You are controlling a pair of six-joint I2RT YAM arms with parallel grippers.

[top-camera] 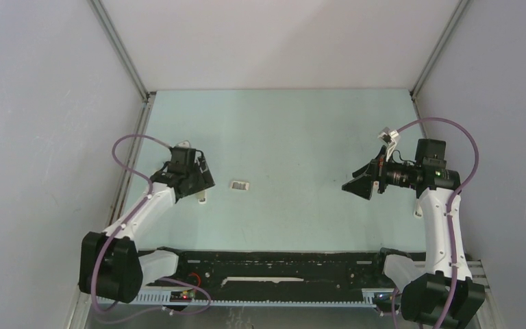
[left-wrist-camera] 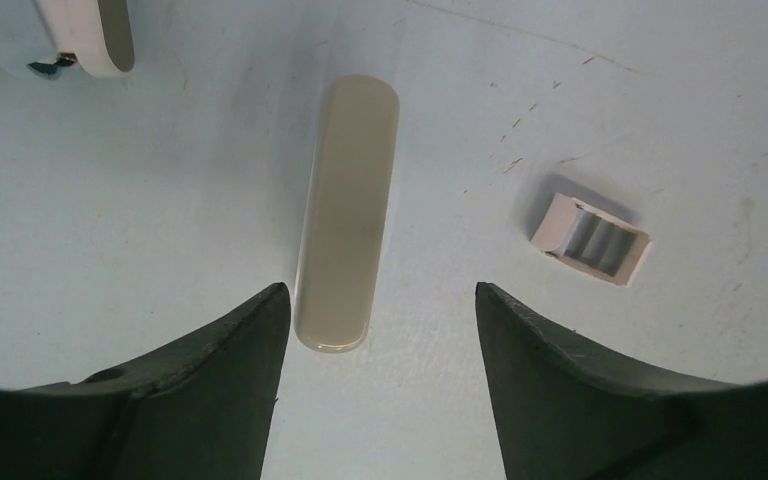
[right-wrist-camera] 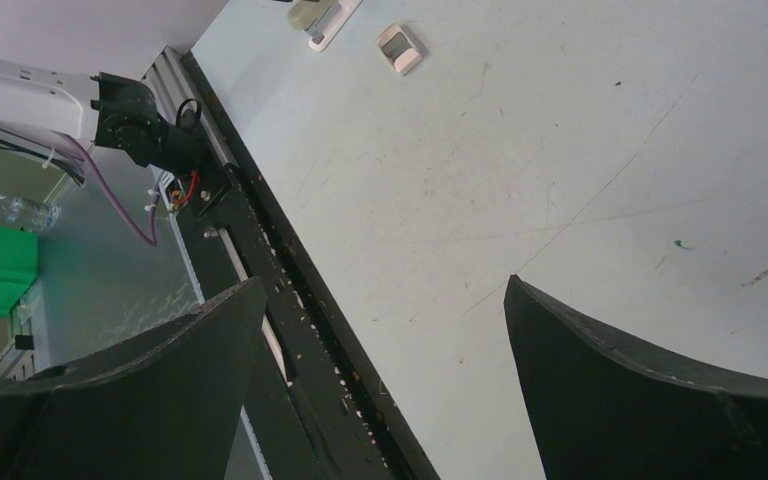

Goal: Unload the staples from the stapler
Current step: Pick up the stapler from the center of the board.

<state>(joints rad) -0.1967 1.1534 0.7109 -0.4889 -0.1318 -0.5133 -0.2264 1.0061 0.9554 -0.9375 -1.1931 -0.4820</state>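
Observation:
In the left wrist view a bright-white rounded piece is cut off by the top-left corner. A duller beige-grey slim bar [left-wrist-camera: 345, 215], the stapler, lies flat on the table, pointing away from me. My left gripper [left-wrist-camera: 380, 287] is open, and the bar's near end lies between its fingertips, close to the left finger [left-wrist-camera: 230, 370]. In the top view the left gripper [top-camera: 195, 179] hangs over this spot, and only the bar's pale end [top-camera: 202, 199] pokes out. Any staples inside the stapler are hidden. My right gripper [top-camera: 357, 186] [right-wrist-camera: 385, 280] is open, empty and off to the right.
A small white box [left-wrist-camera: 592, 238] [top-camera: 240, 186] [right-wrist-camera: 400, 47] with grey ridges inside lies just right of the left gripper. The black rail [top-camera: 274, 267] runs along the near table edge. Grey walls close in the left, right and far sides.

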